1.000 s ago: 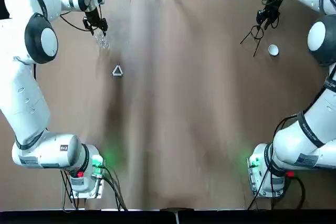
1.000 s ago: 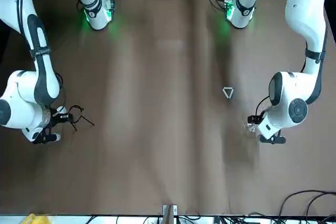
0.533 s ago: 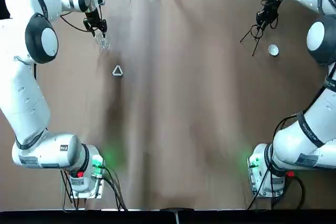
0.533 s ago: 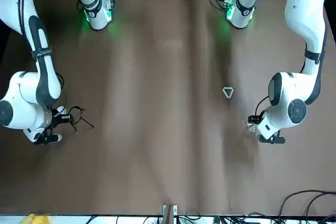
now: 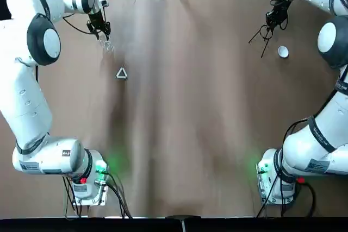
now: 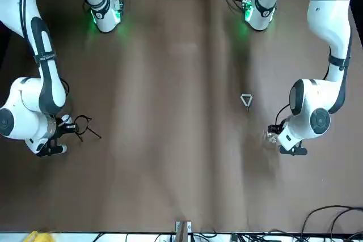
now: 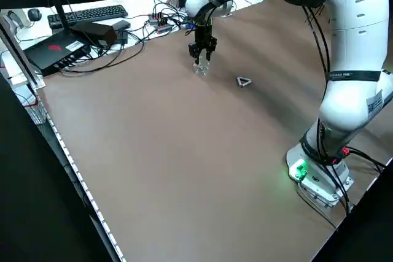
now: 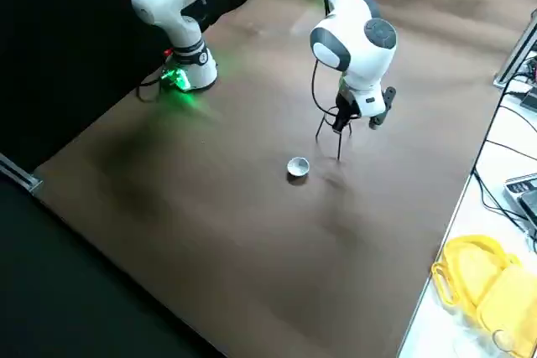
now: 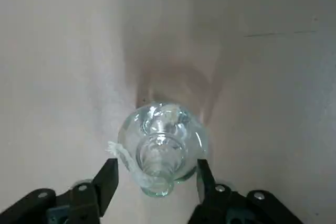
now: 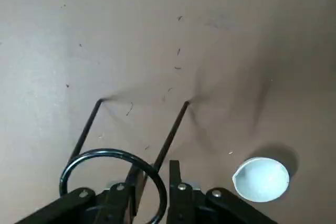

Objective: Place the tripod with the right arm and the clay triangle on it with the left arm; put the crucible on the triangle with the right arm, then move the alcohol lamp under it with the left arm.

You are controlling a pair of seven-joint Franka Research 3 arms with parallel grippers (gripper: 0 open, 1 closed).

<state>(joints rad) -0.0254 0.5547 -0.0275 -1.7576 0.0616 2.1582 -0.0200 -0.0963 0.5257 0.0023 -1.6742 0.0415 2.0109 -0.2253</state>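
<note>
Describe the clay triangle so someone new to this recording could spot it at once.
On the brown table, look to the robot's left half, toward the far edge. The clay triangle lies flat by itself, nearer the robot than the glass alcohol lamp. It is the only white hollow three-sided frame.
</note>
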